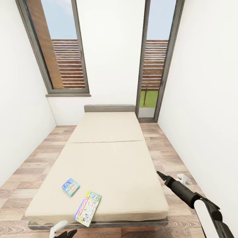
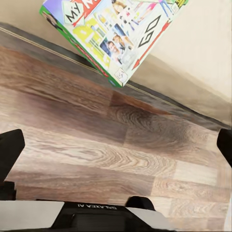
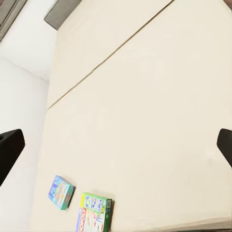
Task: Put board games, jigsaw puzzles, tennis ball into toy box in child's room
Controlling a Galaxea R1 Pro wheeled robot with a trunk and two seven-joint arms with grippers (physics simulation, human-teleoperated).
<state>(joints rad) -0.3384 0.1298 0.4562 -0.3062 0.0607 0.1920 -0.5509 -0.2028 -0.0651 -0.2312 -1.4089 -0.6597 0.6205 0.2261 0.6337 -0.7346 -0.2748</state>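
- Head view: the bed [image 1: 109, 155] lies ahead, with two board games near its foot: the small blue game [image 1: 70, 186] and the larger green-edged game [image 1: 87, 208], whose corner juts over the mattress edge.
- The left gripper [image 1: 61, 230] sits low, just below and in front of the green-edged game [image 2: 116, 34]; in its wrist view the fingers [image 2: 10, 150] stand wide apart with only floor [image 2: 121, 150] between them, empty.
- The right gripper [image 1: 161, 175] hangs beside the bed, well apart from both games; its wrist view shows spread fingers [image 3: 9, 152] holding nothing, with the blue game [image 3: 61, 191] off at the lower left.
- Judging progress: neither bed game is lifted yet, so both remain to be carried to the toy box; the state of the table items cannot be told.
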